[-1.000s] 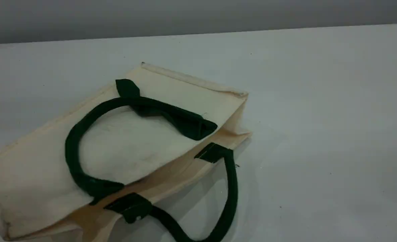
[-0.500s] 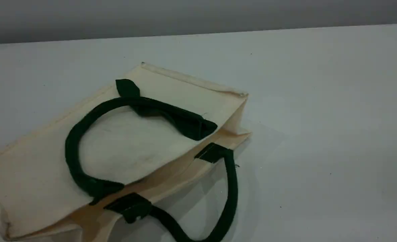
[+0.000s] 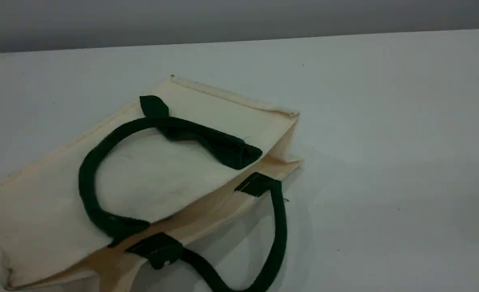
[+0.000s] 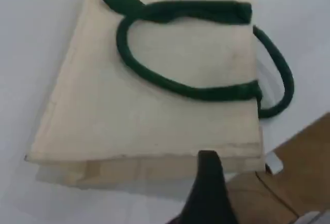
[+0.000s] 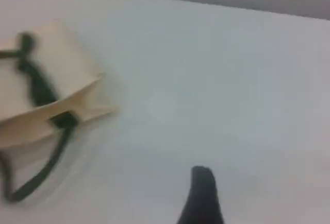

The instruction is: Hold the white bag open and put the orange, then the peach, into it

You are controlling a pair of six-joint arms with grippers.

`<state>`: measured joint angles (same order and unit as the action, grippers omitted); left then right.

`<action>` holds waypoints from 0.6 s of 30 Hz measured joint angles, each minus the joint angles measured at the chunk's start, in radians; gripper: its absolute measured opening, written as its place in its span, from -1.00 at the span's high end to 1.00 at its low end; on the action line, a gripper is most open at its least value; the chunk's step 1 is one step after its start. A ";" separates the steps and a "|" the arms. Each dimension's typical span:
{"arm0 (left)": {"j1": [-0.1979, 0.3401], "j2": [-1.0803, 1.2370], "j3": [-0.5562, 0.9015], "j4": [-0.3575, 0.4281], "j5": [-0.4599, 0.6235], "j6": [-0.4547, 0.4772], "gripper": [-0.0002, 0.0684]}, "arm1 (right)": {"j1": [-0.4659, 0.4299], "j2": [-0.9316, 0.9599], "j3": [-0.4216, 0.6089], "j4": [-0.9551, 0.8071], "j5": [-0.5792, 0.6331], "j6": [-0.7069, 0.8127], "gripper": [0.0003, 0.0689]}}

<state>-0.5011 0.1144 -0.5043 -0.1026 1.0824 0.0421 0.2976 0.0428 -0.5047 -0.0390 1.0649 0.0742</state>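
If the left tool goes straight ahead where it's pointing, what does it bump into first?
Probably the bag, at its near folded edge; the left tool points right at it, though depth is unclear.

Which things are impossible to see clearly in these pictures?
- Orange and peach: in no view.
- Bag inside: hidden in every view, the cloth lies flat.
- Lower handle: its loop is cut by the scene view's bottom edge.
- Left claw and right claw: each wrist view shows one fingertip only.

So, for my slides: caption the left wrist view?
Cream tote, green handles, flat on the table; one dark fingertip at frame bottom.
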 joint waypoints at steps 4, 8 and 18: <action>0.000 -0.001 0.000 -0.001 -0.001 0.003 -0.48 | -0.168 -0.019 0.000 0.000 0.000 0.000 -0.50; 0.000 0.000 0.000 -0.001 -0.004 0.003 -0.48 | -0.277 -0.045 -0.001 0.000 0.001 0.000 -0.50; 0.119 0.001 0.000 -0.004 -0.004 0.004 -0.48 | -0.300 -0.043 -0.001 0.000 0.001 -0.001 -0.50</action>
<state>-0.3821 0.1153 -0.5043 -0.1067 1.0787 0.0465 -0.0027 0.0000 -0.5056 -0.0390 1.0661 0.0734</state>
